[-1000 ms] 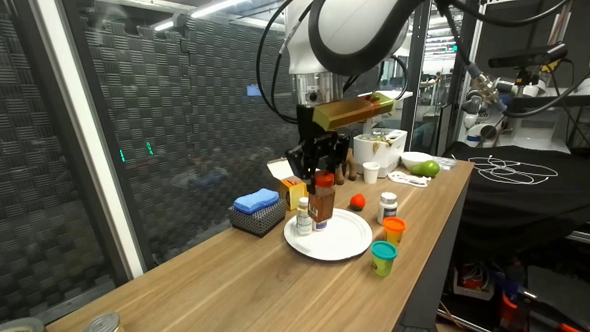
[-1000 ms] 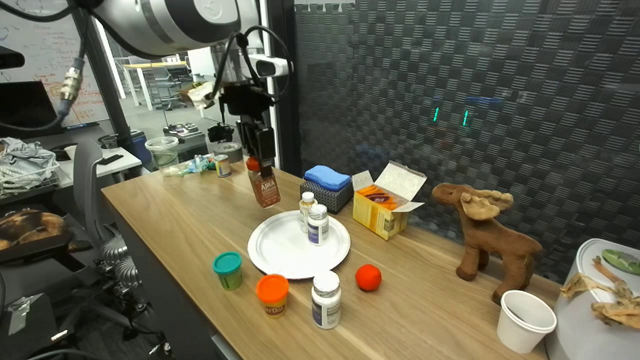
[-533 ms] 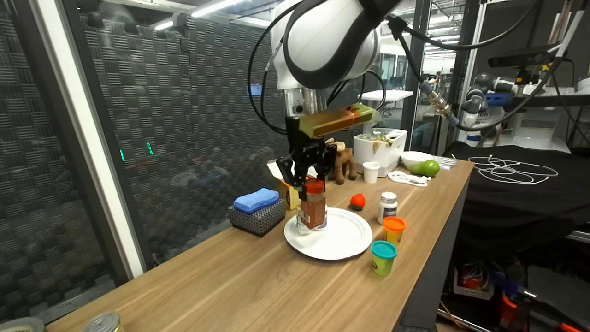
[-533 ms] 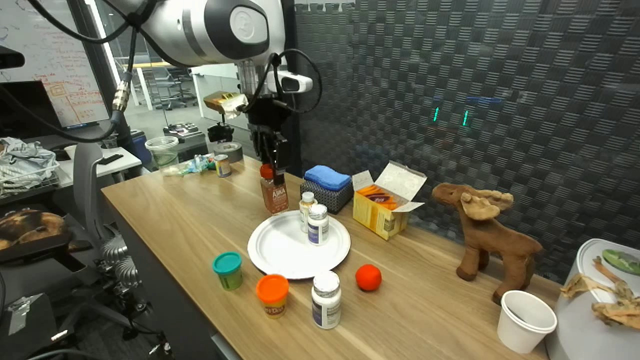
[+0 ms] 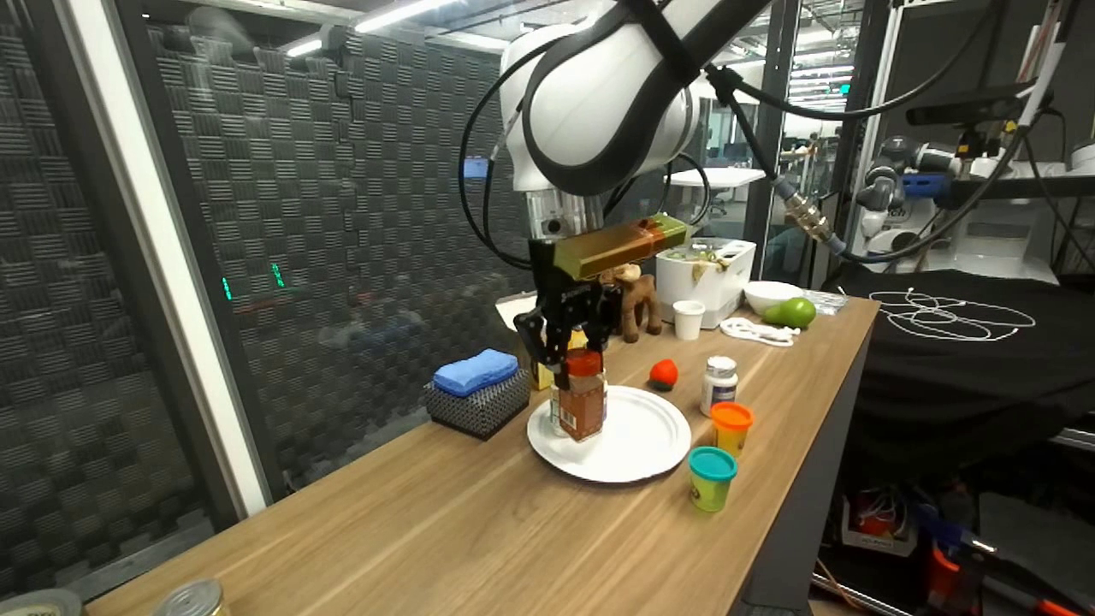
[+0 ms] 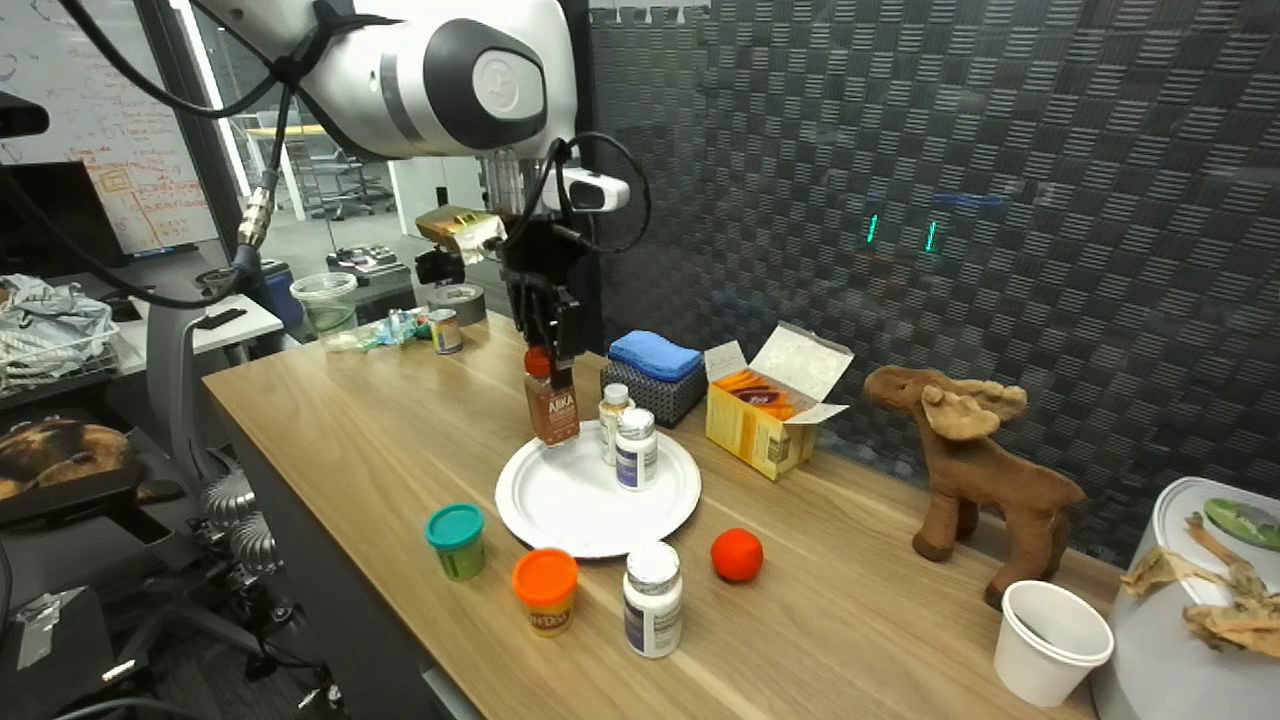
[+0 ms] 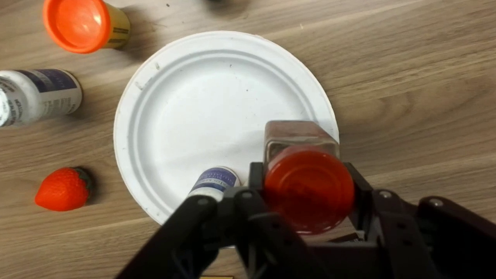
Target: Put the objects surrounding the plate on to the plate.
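Red-capped bottle [image 6: 553, 408] is lower than a second ago, gripper [image 7: 305, 176] clamped about its cap.
Tilts at the raised upper-left rim of the plate [image 6: 578, 502] in an exterior view; release there could topple it into the white-capped bottle [image 6: 608, 430] beside it. Label reads "AJIKA"; orange-lidded tub [image 6: 546, 594], lower centre, partly "Doh".

Robotics laboratory, by appearance — robot arm [image 5: 590, 111] over bench [image 5: 428, 530], dark textured wall panelling [image 6: 1000, 290], written-on whiteboard [image 6: 110, 150] and monitor [image 6: 80, 205] behind.
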Robot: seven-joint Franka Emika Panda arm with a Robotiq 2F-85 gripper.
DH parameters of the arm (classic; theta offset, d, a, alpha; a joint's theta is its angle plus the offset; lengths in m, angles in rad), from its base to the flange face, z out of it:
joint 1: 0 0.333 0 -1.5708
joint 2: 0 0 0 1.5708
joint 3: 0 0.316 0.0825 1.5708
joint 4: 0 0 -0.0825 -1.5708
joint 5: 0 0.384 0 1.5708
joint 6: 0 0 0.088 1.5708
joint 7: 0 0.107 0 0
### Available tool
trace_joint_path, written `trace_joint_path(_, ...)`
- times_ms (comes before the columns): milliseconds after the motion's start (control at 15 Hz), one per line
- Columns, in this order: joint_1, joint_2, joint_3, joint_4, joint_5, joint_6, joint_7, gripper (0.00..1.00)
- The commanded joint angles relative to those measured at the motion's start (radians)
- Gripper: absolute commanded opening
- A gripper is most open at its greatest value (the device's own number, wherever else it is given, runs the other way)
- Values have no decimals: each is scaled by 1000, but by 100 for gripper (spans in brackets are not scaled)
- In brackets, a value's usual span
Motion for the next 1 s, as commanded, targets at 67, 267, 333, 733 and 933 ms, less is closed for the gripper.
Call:
trace_joint_path(67,11,94,-25,99,1,10,-8,25)
trace_joint_path(267,10,127,-37,133,4,12,-12,25)
trace_joint_path(333,8,136,-38,142,9,10,-19,25)
trace_joint_path(733,7,179,-39,168,16,0,-45,25)
trace_joint_path(933,13,172,-37,161,11,11,-52,25)
